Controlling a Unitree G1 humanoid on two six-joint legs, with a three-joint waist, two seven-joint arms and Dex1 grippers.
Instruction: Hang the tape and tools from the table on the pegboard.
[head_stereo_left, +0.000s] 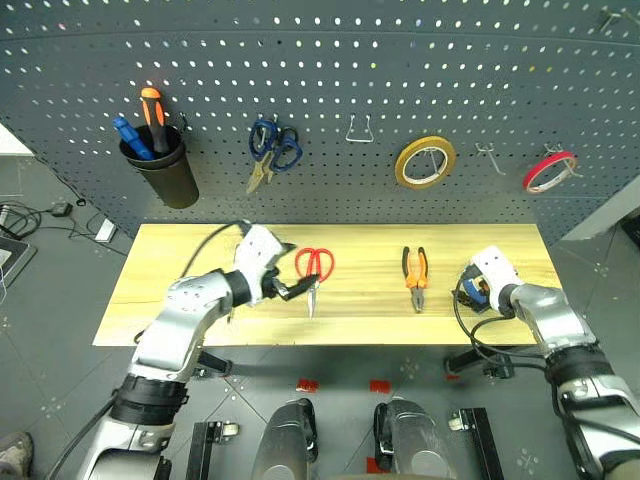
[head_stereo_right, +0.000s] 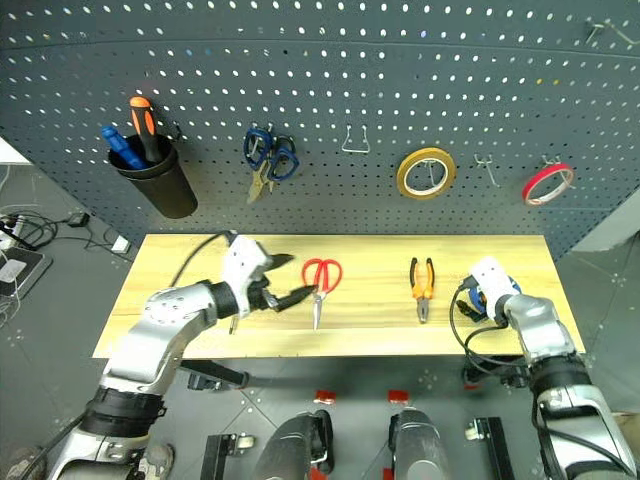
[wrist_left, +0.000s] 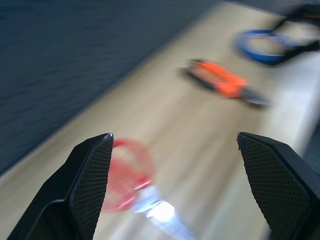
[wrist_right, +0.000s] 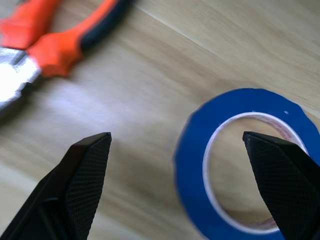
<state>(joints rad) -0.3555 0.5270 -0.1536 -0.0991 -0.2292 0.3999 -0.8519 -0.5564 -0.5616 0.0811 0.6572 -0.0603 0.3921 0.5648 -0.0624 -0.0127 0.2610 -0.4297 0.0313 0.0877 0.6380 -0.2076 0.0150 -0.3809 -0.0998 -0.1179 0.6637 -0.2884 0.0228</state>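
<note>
**Two open hands over the bench**

The big grey pegboard (head_stereo_left: 330, 90) stands behind everything. On it hang a black cup (head_stereo_left: 165, 170) with an orange screwdriver (head_stereo_left: 152, 115) and a blue tool inside, blue scissors (head_stereo_left: 272, 150), a yellow tape ring (head_stereo_left: 424, 161) and a red tape ring (head_stereo_left: 549, 171). Two small metal hooks have nothing on them, one between the blue scissors and the yellow ring, one between the yellow ring and the red ring.

The bench (head_stereo_left: 200, 250) is long, pale wood, just in front of the pegboard.

The left hand (head_stereo_left: 291, 284) is over the bench, pointing toward the right. Its two black fingers are wide apart and hold nothing. The red scissors (head_stereo_left: 314, 268) lie flat just beside its fingertips, handles toward the pegboard, blades toward the front edge.

The right hand (head_stereo_left: 473, 292) is near the right end of the bench, pointing down. Its fingers are wide apart too, and hold nothing. The blue tape (wrist_right: 245, 160) lies flat on the bench right below it, between the fingers in the right wrist view.

The pliers (head_stereo_left: 416, 272) lie flat between the red scissors and the blue tape, well apart from the scissors. Their orange handles point toward the pegboard.
</note>
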